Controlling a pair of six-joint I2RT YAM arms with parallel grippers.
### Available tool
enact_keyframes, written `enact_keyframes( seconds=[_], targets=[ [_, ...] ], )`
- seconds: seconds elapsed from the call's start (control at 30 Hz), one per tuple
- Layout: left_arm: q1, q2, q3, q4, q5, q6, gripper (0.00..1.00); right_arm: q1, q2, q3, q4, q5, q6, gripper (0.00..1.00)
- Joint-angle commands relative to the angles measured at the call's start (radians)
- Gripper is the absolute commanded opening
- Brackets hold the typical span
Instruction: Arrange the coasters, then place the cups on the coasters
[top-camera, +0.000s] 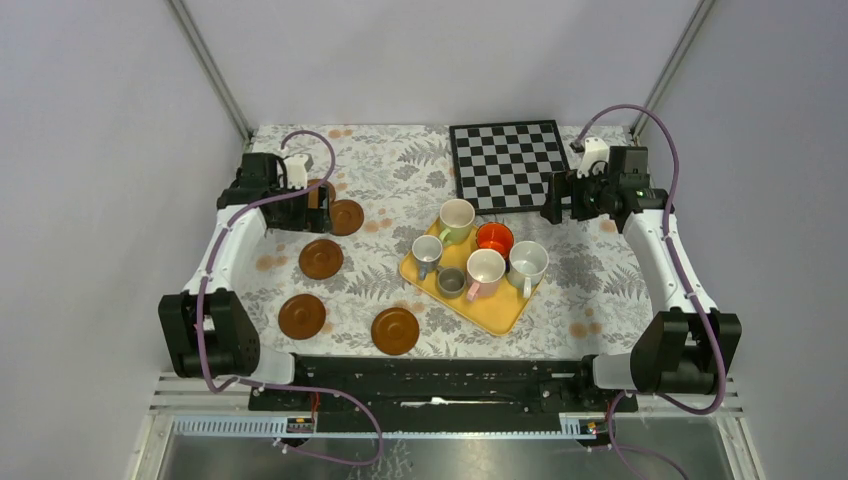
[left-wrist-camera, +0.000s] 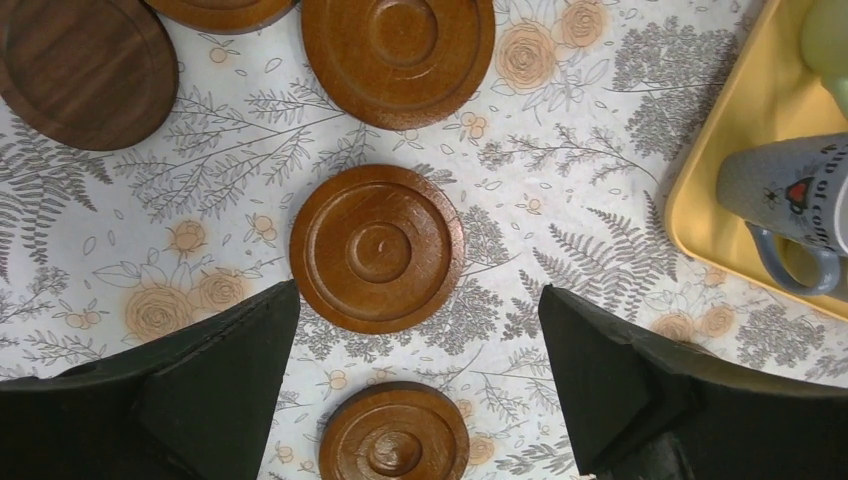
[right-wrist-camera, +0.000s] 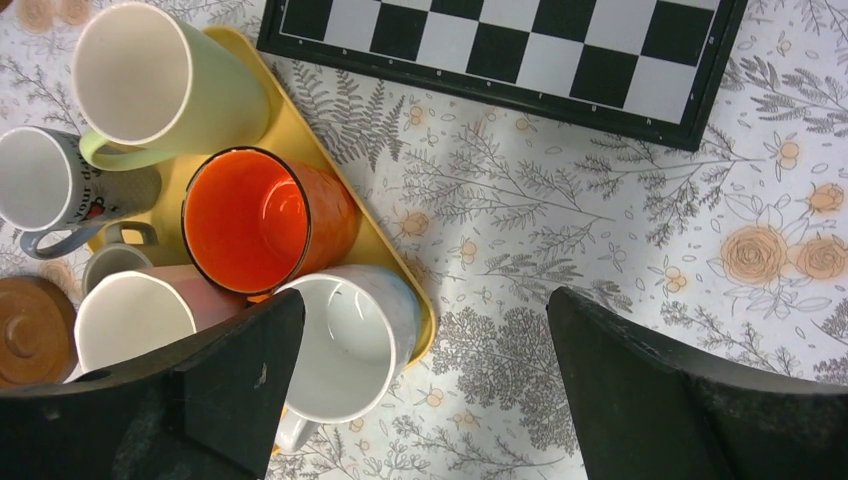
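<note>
Coasters (top-camera: 321, 258): scattered loose over the left half of the desk (top-camera: 390, 160), four in plain sight from above in a ragged curve toward the near edge, a fifth half hidden beneath the left hand (top-camera: 300, 197). From the left wrist, two discs, one darker, crowded at the top-left corner, so likely six in all, though not countable for certain. No even row or grid to speak of; arranging judged not yet done, perhaps hardly begun. Cups (top-camera: 485, 262): all six packed together on the yellow tray (top-camera: 497, 312) right of centre, with pale green mug (top-camera: 457, 218) and orange-red mug (top-camera: 494, 238) at the far side, white mug (top-camera: 527, 262), pinkish mug (top-camera: 485, 272), blue-grey mug (top-camera: 427, 252) and grey-brown mug (top-camera: 451, 282) nearer. None on a coaster, none lifted. Fingers of the left hand spread wide, empty, one disc framed between them, touching nothing. Same for the right hand (top-camera: 556, 198): wide apart, empty, hovering by the chessboard (top-camera: 507, 163), just beyond the tray's far corner. Left to do, by this reckoning: practically everything, namely setting out six discs with room between, then carrying six mugs over one by one.
</note>
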Motion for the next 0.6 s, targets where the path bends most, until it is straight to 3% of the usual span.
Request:
enact_keyframes(
  seconds=[0.0, 0.27, 0.4, 0.57],
  targets=[
    [-0.001, 0.051, 0.051, 0.047, -0.063, 0.057, 0.99, 0.002, 0.001, -0.027, 0.068, -0.047, 0.017, 0.98],
    [-0.002, 0.251, 0.110, 0.094, -0.062, 0.164, 0.99, -0.005, 0.005, -0.028, 0.067, -0.092, 0.001, 0.98],
    [-0.014, 0.322, 0.154, 0.118, -0.027, 0.146, 0.90, -0.007, 0.010, -0.031, 0.063, -0.100, -0.001, 0.98],
    [-0.053, 0.377, 0.148, 0.190, -0.098, 0.135, 0.84, -0.008, 0.013, -0.032, 0.065, -0.100, -0.001, 0.98]
  ],
)
